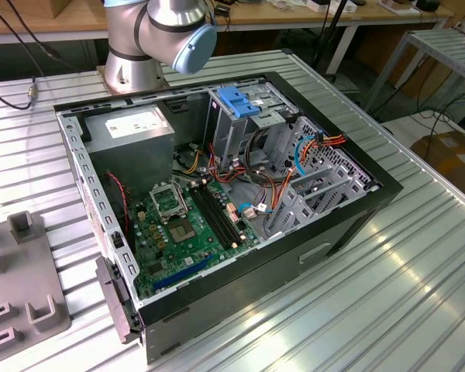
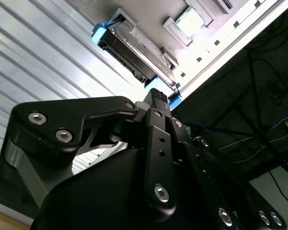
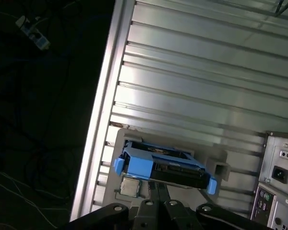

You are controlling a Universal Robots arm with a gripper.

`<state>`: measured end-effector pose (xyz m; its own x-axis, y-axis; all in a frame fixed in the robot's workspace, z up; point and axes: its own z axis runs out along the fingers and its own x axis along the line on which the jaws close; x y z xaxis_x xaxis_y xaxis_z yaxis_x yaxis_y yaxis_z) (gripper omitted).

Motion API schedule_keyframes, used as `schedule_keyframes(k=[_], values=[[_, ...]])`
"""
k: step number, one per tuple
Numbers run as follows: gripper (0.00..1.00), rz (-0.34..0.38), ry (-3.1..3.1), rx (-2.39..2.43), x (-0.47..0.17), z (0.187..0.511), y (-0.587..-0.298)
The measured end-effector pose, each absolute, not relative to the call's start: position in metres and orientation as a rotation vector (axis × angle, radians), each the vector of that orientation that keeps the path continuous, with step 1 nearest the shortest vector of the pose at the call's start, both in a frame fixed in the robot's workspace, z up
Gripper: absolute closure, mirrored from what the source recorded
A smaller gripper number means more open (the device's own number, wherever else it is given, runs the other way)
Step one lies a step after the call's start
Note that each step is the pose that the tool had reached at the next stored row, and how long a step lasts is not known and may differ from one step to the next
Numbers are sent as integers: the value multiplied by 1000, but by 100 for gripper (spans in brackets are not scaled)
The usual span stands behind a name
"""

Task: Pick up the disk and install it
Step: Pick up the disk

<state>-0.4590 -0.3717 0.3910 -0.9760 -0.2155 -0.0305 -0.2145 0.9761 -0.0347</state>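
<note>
Sitting at the exterior view's left, a grey fixture (image 1: pixel 31 310) is resting on the ribbed metal surface (image 1: pixel 387 310). In the middle the open computer case (image 1: pixel 333 240) is lying on its side, with the grey power supply (image 1: pixel 132 128) and the green motherboard (image 1: pixel 186 232) facing up. Further toward the exterior view's right, the blue-handled drive cage (image 1: pixel 240 105) is standing with orange and blue cables (image 1: pixel 298 155) trailing just beside it. Two hazards are showing, as I judge it. The jaws of the gripper (image 3: pixel 158 188) are looking pressed together and are pinching nothing, so a descent in that state could be knocking the disk (image 3: pixel 164 165) askew in its seat instead of taking it. The loose cables are also crowding the cage, where a drive going in tilted could be snagging a wire or jamming its blue frame against the metal walls. In the first wrist view the disk is sitting in the grey fixture, with a square silver chip (image 3: pixel 129 187) lying just beside it and the case's rear panel (image 3: pixel 278 177) standing apart from it. In both wrist views the closed tips are hanging well above the disk, and they are not touching it.
</note>
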Motion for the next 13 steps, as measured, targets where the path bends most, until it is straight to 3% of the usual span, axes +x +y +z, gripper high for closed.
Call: schedule_keyframes(k=[13], values=[[90,-44,3047,-598,-459,391,-372]])
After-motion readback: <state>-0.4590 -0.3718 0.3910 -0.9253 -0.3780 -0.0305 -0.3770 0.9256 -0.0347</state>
